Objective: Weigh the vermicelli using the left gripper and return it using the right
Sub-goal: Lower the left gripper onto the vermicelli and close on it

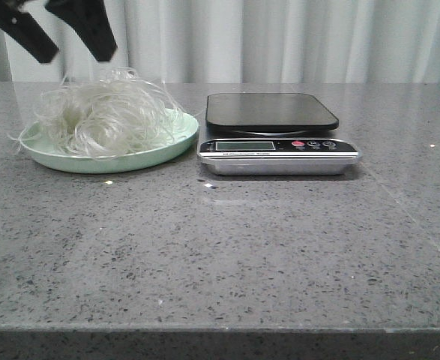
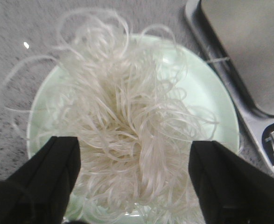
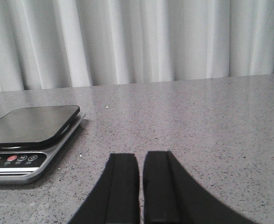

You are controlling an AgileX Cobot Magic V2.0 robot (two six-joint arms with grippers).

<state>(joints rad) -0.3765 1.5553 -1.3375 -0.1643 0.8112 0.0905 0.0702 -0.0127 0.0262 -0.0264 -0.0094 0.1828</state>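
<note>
My left gripper (image 2: pixel 134 179) hangs wide open above the vermicelli (image 2: pixel 127 126), a finger on each side of the tangle and holding nothing. The noodles sit heaped on the green plate (image 1: pixel 141 159), just left of the scale (image 1: pixel 276 131), whose platform is bare. My right gripper (image 3: pixel 141 186) is nearly closed and empty, low over the table to the scale's right. I judge this the opening pick: next I need to drop straight down and close deep into the heap. From the wrist view, I can't tell whether the fingertips touch strands yet.
</note>
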